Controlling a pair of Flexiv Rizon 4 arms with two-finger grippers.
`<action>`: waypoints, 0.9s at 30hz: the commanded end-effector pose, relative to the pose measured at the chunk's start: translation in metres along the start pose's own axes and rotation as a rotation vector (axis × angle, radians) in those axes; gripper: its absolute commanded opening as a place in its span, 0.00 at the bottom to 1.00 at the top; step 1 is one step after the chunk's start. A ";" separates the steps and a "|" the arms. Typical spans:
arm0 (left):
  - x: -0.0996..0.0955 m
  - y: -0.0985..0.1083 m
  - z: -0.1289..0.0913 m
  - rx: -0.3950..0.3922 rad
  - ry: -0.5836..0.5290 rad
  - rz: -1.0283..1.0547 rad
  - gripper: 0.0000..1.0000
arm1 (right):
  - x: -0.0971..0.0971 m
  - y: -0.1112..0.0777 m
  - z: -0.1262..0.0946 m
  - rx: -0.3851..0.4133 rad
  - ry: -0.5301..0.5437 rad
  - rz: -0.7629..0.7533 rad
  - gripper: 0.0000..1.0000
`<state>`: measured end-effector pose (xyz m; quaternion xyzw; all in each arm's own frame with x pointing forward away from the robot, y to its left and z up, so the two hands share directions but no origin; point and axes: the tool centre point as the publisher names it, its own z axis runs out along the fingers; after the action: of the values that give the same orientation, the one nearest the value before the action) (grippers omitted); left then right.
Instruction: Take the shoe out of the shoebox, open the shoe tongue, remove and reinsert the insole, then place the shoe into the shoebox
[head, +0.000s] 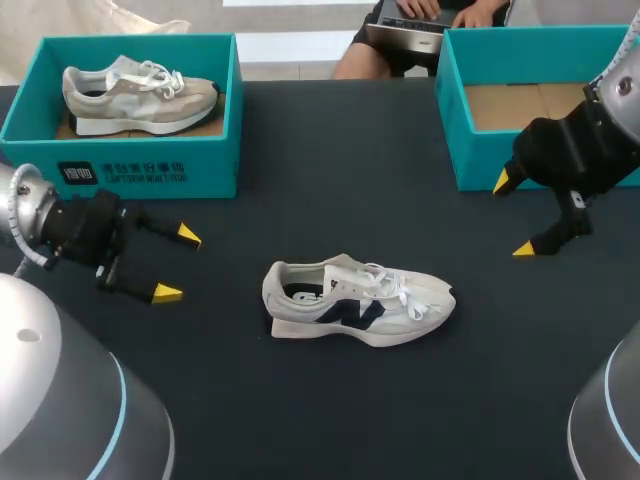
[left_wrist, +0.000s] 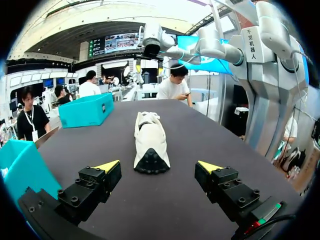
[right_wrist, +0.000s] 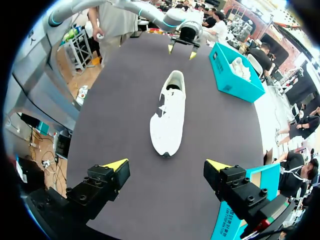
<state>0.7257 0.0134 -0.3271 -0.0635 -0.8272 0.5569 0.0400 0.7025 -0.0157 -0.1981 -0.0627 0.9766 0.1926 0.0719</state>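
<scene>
A white shoe (head: 355, 300) with a dark side logo and white laces lies on its sole in the middle of the black table, outside both boxes, heel to the left. My left gripper (head: 178, 265) hovers open to the left of the heel, nothing between its fingers. In the left wrist view the shoe (left_wrist: 150, 140) lies straight ahead of the open gripper (left_wrist: 159, 166), dark heel nearest. My right gripper (head: 514, 215) stands open to the right of the toe, in front of the empty teal shoebox (head: 470, 160). In the right wrist view the shoe (right_wrist: 169, 115) lies ahead of that gripper (right_wrist: 167, 165), toe nearest.
A second teal shoebox (head: 130, 170) at the back left holds a beige and white shoe (head: 140, 95). That box (right_wrist: 235, 75) also shows in the right wrist view, beside my left gripper (right_wrist: 181, 49).
</scene>
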 end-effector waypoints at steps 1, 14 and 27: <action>0.000 0.014 0.018 0.045 -0.222 -0.023 1.00 | -0.001 0.000 0.001 0.001 0.001 0.000 1.00; -0.004 0.037 0.047 0.031 -0.201 -0.022 1.00 | -0.001 0.000 0.001 0.001 0.001 0.000 1.00; 0.000 0.049 0.052 0.016 -0.213 -0.022 1.00 | -0.001 0.000 0.001 0.001 0.001 0.000 1.00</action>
<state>0.7222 -0.0166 -0.3923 0.0051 -0.8226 0.5672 -0.0408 0.7026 -0.0157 -0.1981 -0.0627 0.9766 0.1926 0.0719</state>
